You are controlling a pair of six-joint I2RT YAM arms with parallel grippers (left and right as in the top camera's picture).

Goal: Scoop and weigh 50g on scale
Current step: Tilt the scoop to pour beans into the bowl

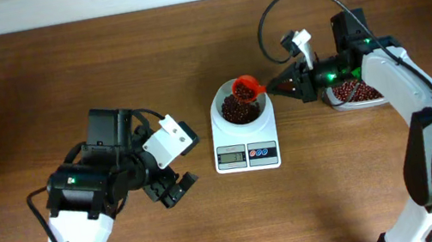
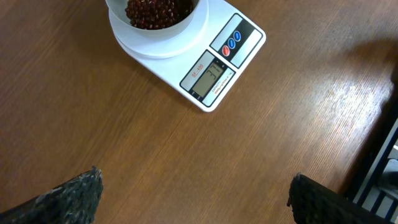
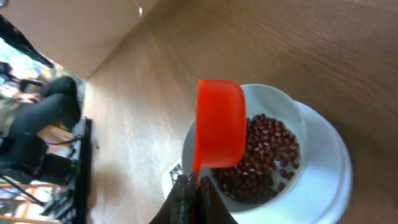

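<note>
The white scale (image 1: 246,144) stands mid-table, and the round white bowl (image 1: 239,108) on it holds red beans. My right gripper (image 1: 284,87) is shut on the handle of a red scoop (image 1: 247,88), which hangs tilted over the bowl's right rim. In the right wrist view the scoop (image 3: 219,124) shows its outer wall above the beans in the bowl (image 3: 292,106), with the gripper (image 3: 194,182) pinching its handle. My left gripper (image 1: 173,189) hovers open and empty over bare wood left of the scale. In the left wrist view the gripper (image 2: 194,177) is well short of the scale (image 2: 239,53).
A clear tub of red beans (image 1: 355,94) sits at the right, under my right arm. The scale's display and buttons (image 1: 247,156) face the table's front edge. A black cable (image 1: 269,17) loops above the right arm.
</note>
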